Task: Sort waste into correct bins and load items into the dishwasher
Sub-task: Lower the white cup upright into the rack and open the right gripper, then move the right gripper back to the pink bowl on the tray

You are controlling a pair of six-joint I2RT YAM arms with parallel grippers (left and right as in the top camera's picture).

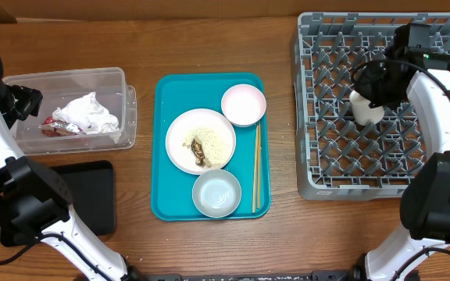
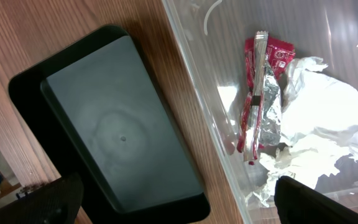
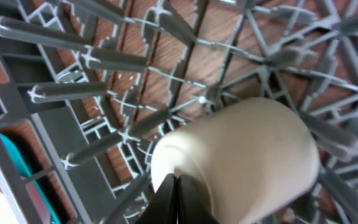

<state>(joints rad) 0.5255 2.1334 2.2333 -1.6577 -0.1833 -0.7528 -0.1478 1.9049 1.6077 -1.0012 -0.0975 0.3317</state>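
Observation:
The white cup (image 3: 253, 155) lies tilted among the pegs of the grey dishwasher rack (image 1: 326, 156). My right gripper (image 3: 179, 186) is shut, its tips pressed together right at the cup's (image 1: 366, 111) rim. The clear bin (image 1: 123, 101) holds crumpled napkins (image 2: 322, 124) and a red wrapper (image 2: 260, 93). My left gripper (image 2: 185, 211) hangs open above the gap between that tub and the black tray (image 2: 117, 130), holding nothing. On the plate (image 1: 176, 133) lie rice (image 1: 205, 136) and a brown scrap (image 1: 199, 152). Pink bowl (image 1: 244, 104), grey bowl (image 1: 216, 193) and chopsticks (image 1: 256, 168) sit beside it.
A teal serving tray (image 1: 162, 156) in the middle of the wooden table carries the plate, both bowls and the chopsticks. The black tray (image 1: 84, 195) lies at the front left, partly under my left arm. Upright pegs crowd round the cup.

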